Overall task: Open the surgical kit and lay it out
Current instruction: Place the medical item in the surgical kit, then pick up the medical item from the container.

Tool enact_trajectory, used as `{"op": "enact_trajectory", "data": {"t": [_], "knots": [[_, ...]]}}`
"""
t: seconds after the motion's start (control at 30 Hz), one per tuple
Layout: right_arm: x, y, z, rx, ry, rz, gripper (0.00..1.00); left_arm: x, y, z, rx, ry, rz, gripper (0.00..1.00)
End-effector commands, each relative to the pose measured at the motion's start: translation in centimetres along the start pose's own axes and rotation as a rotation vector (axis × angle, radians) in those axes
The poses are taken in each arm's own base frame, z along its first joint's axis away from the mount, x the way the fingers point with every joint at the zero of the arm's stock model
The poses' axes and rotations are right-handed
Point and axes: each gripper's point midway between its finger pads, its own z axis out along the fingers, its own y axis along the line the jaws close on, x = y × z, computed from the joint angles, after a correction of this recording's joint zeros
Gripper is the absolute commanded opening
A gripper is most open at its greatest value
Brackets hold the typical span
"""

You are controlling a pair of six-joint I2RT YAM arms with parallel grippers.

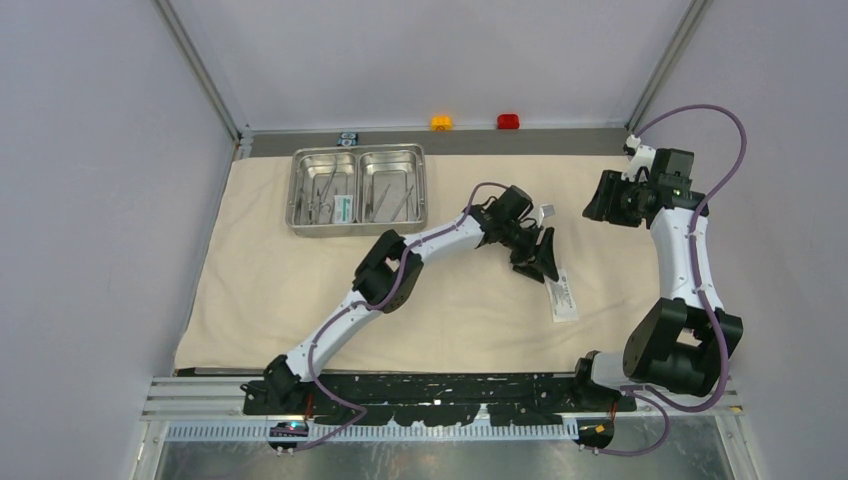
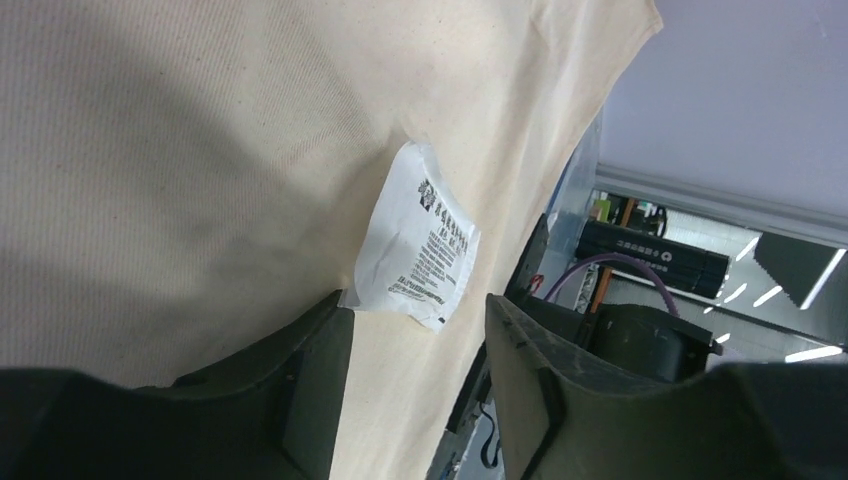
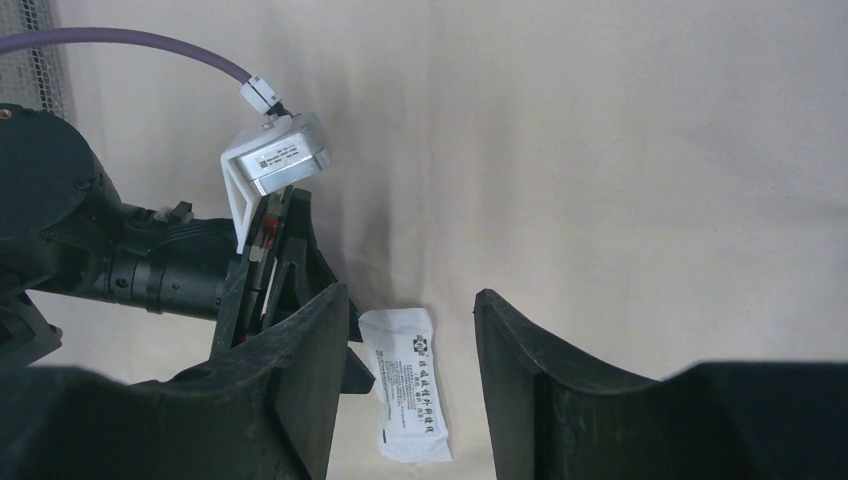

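Your left gripper (image 1: 538, 262) stands with jaws wide and empty over the cloth wrap (image 1: 280, 290); the white packet (image 1: 561, 297) lies flat at its 5 o'clock. Only the top view shows the steel tray (image 1: 357, 231) at the cloth's 11 o'clock, with thin tools (image 1: 322, 195) in both compartments. Both wrist views resolve the packet's black print. Your right gripper (image 3: 408, 297) hovers at the packet's 1 o'clock — wide, holding nothing, per its own wrist view.

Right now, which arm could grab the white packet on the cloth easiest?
Probably left. The left gripper, open, hangs right at the far end of the white packet on the cloth. The right gripper, also open, is farther away, off to the right.
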Motion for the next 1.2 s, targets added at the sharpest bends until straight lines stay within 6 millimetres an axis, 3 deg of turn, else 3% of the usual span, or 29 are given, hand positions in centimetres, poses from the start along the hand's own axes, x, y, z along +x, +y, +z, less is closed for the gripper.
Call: {"op": "enact_trajectory", "data": {"t": [0.0, 0.27, 0.4, 0.5, 0.57, 0.7, 0.8, 1.03, 1.17], "knots": [[-0.4, 0.0, 0.2, -0.014, -0.017, -0.018, 0.55, -0.2, -1.7, -1.7, 0.001, 0.014, 0.068, 0.56], [-0.4, 0.0, 0.2, -0.017, -0.015, -0.017, 0.55, -0.2, -1.8, -3.9, -0.116, -0.006, 0.205, 0.67], [-0.5, 0.1, 0.2, -0.02, -0.016, -0.017, 0.55, -0.8, -3.1, -6.3, -0.177, -0.041, 0.356, 0.71], [-0.6, 0.3, 0.0, -0.028, -0.022, -0.013, 0.55, -1.2, -3.9, -9.2, -0.252, -0.069, 0.473, 0.75], [-0.7, 0.5, -0.2, -0.034, -0.031, -0.014, 0.55, -1.5, -4.6, -12.1, -0.321, -0.099, 0.559, 0.77], [-0.7, 0.7, -0.3, -0.037, -0.04, -0.023, 0.55, -1.8, -2.3, -18.5, -0.537, -0.128, 0.669, 0.8], [-0.7, 1.0, -0.3, -0.044, -0.037, -0.029, 0.55, -2.9, 0.2, -25.1, -0.732, -0.153, 0.725, 0.81], [-0.3, 1.9, 0.2, -0.072, -0.022, -0.047, 0.55, -4.4, 5.9, -40.3, -0.953, -0.313, 0.533, 0.78], [-0.2, 2.2, 0.2, -0.085, -0.017, -0.051, 0.55, -3.9, 10.0, -47.1, -1.019, -0.355, 0.376, 0.76]]}}
